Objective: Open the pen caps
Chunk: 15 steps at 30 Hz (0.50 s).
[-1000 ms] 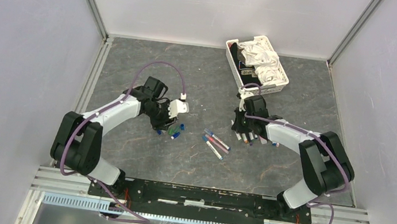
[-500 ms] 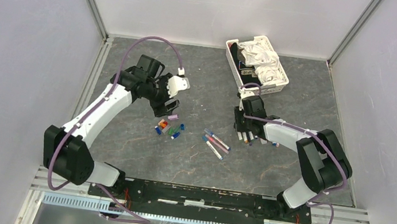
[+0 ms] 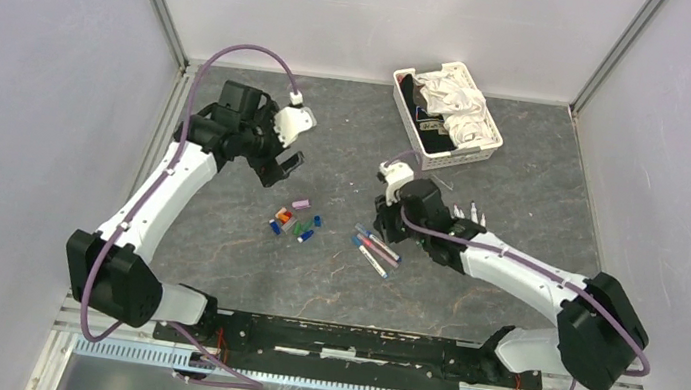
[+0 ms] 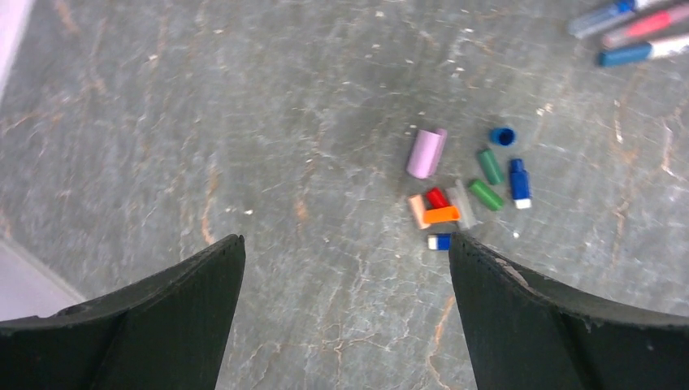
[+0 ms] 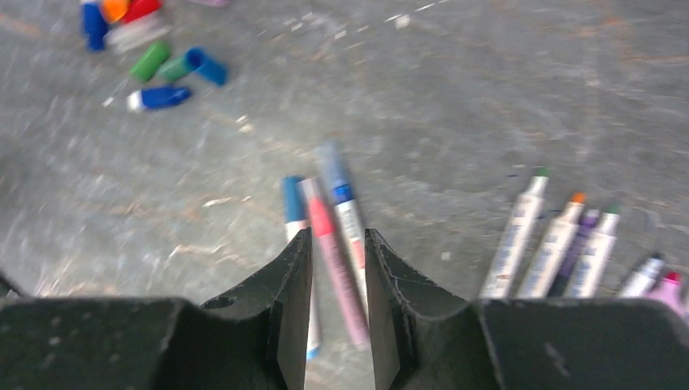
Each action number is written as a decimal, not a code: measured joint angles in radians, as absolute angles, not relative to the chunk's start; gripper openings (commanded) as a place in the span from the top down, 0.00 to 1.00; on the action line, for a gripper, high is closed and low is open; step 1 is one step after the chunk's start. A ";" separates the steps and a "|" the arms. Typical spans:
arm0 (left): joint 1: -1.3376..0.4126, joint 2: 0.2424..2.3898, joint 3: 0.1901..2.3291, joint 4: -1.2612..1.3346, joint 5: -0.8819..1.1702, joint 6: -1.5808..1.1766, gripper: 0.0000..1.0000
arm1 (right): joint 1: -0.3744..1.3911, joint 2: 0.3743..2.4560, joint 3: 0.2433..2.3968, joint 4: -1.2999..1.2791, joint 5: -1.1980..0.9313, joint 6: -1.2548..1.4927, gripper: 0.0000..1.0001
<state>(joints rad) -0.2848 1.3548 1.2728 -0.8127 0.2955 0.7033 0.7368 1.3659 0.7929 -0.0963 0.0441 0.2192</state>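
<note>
Grey stone-patterned tabletop (image 3: pixel 330 284) carries short coloured plastic pen caps (image 3: pixel 295 221) in a cluster, 3 slim capped pens (image 3: pixel 376 249) at their 3 o'clock. Left gripper (image 4: pixel 345 244), at the caps' 11 o'clock, gapes empty; right gripper (image 5: pixel 335 244), jaws narrowly parted, hovers over those pens.

Pen caps (image 4: pixel 441 214) lilac, blue, green, red, orange; two pens (image 5: pixel 516 236) white-barrelled, the middle one pink; table (image 4: pixel 244 122) mottled grey.
</note>
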 measured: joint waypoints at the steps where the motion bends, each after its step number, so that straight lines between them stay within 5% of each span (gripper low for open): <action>1: -0.270 1.350 1.272 -0.796 0.284 0.689 0.00 | 0.763 1.357 0.788 -0.097 0.039 0.219 0.66; 15: -0.217 1.331 1.283 -0.733 0.238 0.617 0.00 | 0.906 1.448 0.703 -0.176 -0.001 0.214 0.66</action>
<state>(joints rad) -0.2173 1.3308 1.2835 -0.7334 0.2379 0.6167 0.9062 1.4475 0.7029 -0.1764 -0.0010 0.2138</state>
